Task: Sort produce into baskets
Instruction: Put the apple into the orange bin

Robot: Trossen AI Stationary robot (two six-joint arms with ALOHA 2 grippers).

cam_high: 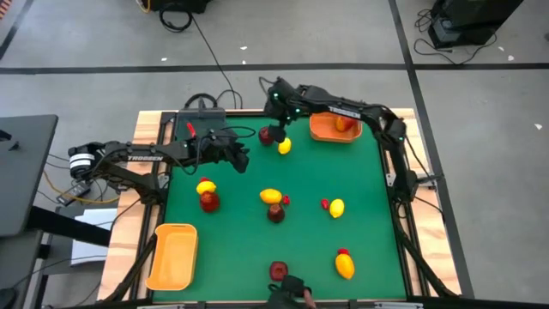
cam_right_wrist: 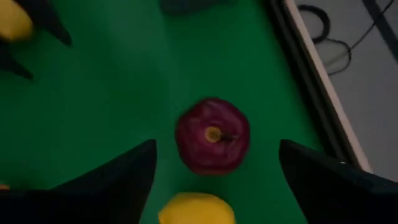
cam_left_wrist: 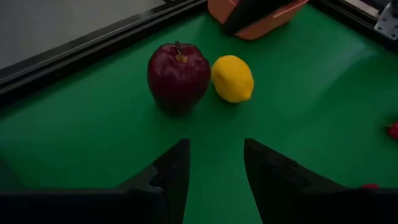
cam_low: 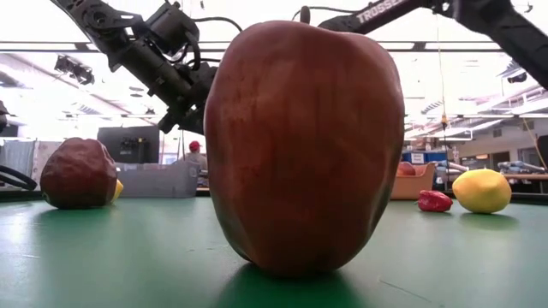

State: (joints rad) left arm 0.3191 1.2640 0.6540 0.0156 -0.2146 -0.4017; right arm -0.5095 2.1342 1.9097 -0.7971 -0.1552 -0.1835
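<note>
While hovering over the green worktop [cam_high: 249, 249] near its far edge, left gripper [cam_high: 243, 160] keeping its fingers [cam_left_wrist: 171, 174] partly apart on nothing; lying just beyond, dark red round toy apple [cam_high: 268, 135] close to yellow oval toy lemon [cam_high: 284, 147]; hanging right above that apple, right gripper [cam_high: 276, 129] spreading fingers [cam_right_wrist: 118, 177] wide, beside orange plastic bin [cam_high: 330, 133].
</note>
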